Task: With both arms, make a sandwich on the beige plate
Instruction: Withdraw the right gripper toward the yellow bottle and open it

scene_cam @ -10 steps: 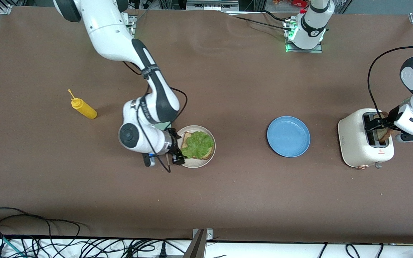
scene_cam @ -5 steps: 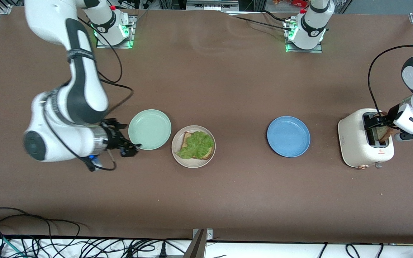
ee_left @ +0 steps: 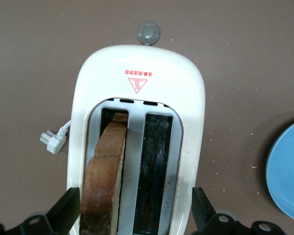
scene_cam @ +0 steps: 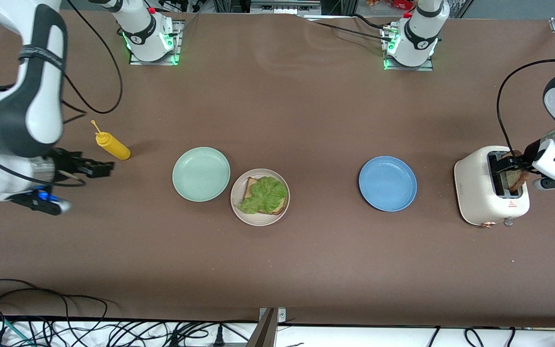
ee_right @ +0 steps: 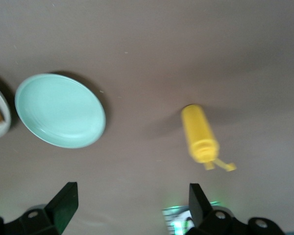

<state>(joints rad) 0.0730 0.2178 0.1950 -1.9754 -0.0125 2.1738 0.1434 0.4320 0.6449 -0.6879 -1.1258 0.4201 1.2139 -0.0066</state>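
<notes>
My left tool (scene_cam: 512, 166) hangs over the white toaster (scene_cam: 481, 193) with its jaws apart on either side of the bread slice (ee_left: 104, 181), seemingly not pinching it, while my right tool (scene_cam: 98, 168) hovers open near the yellow bottle (scene_cam: 112, 146), and the beige plate (scene_cam: 258, 219) holds bread under lettuce (scene_cam: 264, 194) mid-surface.

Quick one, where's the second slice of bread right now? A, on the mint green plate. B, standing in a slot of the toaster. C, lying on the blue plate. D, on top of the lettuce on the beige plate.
B: the bread slice stands upright in one slot of the white toaster, with the left hand open astride it.
</notes>
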